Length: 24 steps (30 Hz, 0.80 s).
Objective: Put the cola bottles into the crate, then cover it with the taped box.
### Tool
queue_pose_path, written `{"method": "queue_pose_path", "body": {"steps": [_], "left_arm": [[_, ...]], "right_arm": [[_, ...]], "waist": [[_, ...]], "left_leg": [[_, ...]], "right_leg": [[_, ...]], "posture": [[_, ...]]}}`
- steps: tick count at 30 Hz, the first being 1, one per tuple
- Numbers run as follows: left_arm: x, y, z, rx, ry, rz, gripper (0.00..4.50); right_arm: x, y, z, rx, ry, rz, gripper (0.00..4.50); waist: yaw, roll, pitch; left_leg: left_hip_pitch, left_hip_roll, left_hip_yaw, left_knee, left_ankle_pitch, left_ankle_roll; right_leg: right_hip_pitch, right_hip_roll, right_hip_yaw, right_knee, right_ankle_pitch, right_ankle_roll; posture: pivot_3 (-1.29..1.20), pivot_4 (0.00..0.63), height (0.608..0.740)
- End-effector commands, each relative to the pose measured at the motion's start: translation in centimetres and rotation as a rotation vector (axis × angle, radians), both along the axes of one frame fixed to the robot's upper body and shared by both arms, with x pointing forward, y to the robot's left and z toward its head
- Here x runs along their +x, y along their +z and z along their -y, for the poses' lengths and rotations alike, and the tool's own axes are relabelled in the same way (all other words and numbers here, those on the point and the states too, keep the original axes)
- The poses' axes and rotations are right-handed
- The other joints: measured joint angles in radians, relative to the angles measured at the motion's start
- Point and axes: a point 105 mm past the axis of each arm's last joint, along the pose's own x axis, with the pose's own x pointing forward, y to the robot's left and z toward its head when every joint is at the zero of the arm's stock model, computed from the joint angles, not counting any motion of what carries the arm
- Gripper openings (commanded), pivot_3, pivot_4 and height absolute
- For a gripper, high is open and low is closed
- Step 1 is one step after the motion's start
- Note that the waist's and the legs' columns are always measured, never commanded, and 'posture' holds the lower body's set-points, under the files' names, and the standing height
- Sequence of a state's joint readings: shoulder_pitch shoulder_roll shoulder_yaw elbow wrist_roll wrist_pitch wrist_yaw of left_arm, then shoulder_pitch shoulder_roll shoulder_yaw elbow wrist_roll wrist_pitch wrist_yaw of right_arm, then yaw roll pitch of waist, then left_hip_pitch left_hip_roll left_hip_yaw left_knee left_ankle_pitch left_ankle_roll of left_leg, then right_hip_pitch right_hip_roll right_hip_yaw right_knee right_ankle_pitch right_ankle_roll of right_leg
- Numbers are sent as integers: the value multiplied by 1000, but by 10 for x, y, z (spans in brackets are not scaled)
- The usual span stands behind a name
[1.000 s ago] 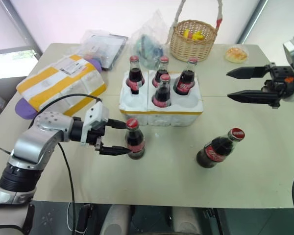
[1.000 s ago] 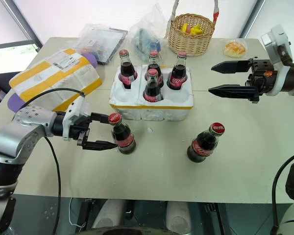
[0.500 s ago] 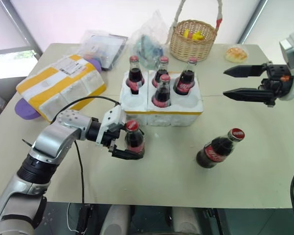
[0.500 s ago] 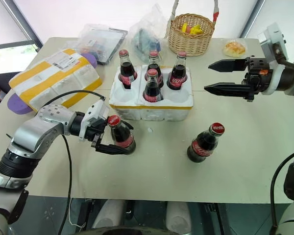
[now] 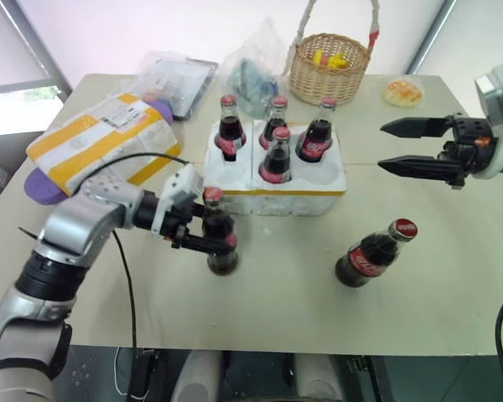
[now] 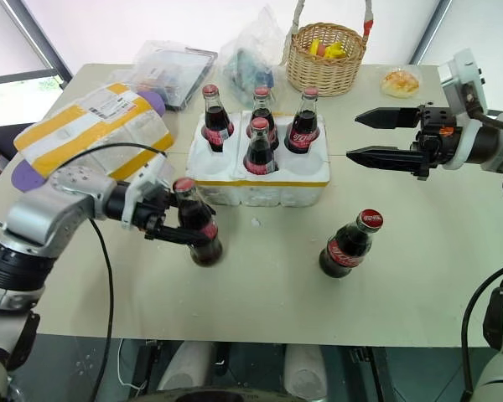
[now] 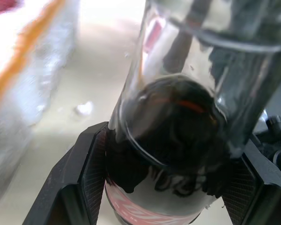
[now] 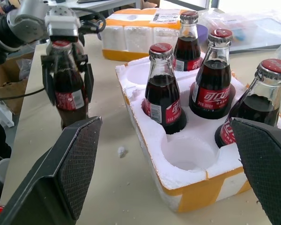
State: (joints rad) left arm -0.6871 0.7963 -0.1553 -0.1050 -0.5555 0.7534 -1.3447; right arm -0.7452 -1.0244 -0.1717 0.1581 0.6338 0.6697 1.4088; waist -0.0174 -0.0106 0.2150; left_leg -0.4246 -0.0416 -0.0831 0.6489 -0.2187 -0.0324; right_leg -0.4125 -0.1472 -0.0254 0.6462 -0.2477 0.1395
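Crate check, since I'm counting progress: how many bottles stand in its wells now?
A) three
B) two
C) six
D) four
D: four bottles stand in the crate; a fifth is in the left gripper, the sixth on the table.

Four cola bottles (image 5: 277, 155) in crate (image 5: 275, 191), taped box (image 5: 105, 146) left, basket (image 5: 329, 67) behind

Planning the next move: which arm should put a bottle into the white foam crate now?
Left: its claw already grips a dark glass cola bottle beside the crate; the right claw is open, holding nothing.
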Motion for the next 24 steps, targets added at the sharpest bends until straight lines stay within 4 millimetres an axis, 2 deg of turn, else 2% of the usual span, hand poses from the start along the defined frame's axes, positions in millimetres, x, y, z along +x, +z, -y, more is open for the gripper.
{"method": "queue_pose_path", "body": {"steps": [1, 7, 11, 16, 24], "left_arm": [[5, 67, -8, -118, 19, 129, 2794], [22, 125, -19, -173, 64, 208, 2794], [40, 143, -23, -188, 106, 250, 2794], [67, 133, -19, -168, 130, 278, 2794], [88, 92, 2, -142, 111, 238, 2794]], "right_arm": [[-4, 15, 2, 6, 18, 69, 4500], [2, 16, 6, 8, 19, 68, 4500], [3, 15, 6, 9, 22, 67, 4500], [0, 12, 3, 14, 23, 66, 4500], [-3, 10, 6, 24, 3, 65, 4500]], "waist": [[4, 0, 0], [0, 0, 0], [-4, 0, 0], [-1, 0, 0], [1, -2, 1]], "left_leg": [[0, 0, 0, 0, 0, 0], [-1, -2, 0, -1, 0, 0], [-1, -1, 0, -1, 0, 0], [-1, -1, 0, -1, 0, 0], [-3, -2, 0, -1, 0, 0]], "right_leg": [[0, 0, 0, 0, 0, 0], [0, -1, 0, -1, 0, 1], [-1, 0, -1, 0, 0, 1], [-1, -1, -1, 1, 0, 1], [-3, -1, -1, 1, 0, 1]], "posture": [[0, 150, 737], [0, 150, 737], [0, 150, 737], [0, 150, 737], [0, 150, 737]]}}
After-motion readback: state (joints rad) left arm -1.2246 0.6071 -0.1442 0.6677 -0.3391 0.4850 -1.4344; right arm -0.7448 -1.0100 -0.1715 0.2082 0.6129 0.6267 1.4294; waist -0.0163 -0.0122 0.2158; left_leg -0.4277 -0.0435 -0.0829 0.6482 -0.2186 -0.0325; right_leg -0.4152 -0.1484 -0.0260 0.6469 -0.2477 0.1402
